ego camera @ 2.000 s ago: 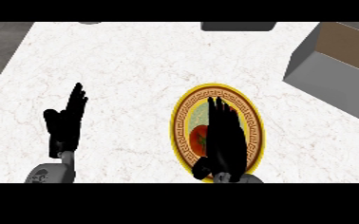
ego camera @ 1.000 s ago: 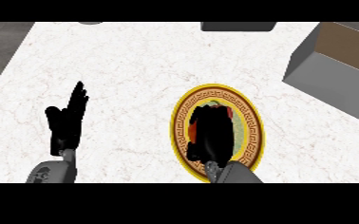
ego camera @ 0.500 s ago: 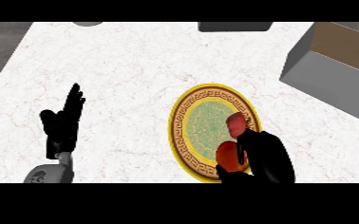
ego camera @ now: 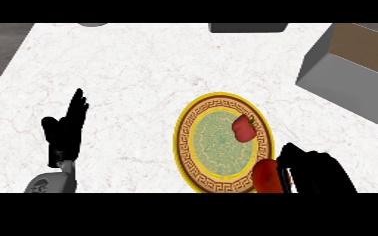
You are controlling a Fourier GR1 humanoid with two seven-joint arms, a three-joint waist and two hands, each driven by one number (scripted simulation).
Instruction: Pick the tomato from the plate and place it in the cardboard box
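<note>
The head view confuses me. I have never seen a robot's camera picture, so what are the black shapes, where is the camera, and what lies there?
The camera sits at the robot's head and looks steeply down at a white marbled counter. The black shapes are the robot's own hands, coming in from the lower edge. The left hand rests open at the left, fingers up, holding nothing. The right hand, at the lower right, seems curled round a red rounded thing, most likely the tomato. Beside it lies a round plate with a gold rim and green middle. A second red piece lies near its right rim. The cardboard box, grey outside and brown inside, stands at the upper right.
</note>
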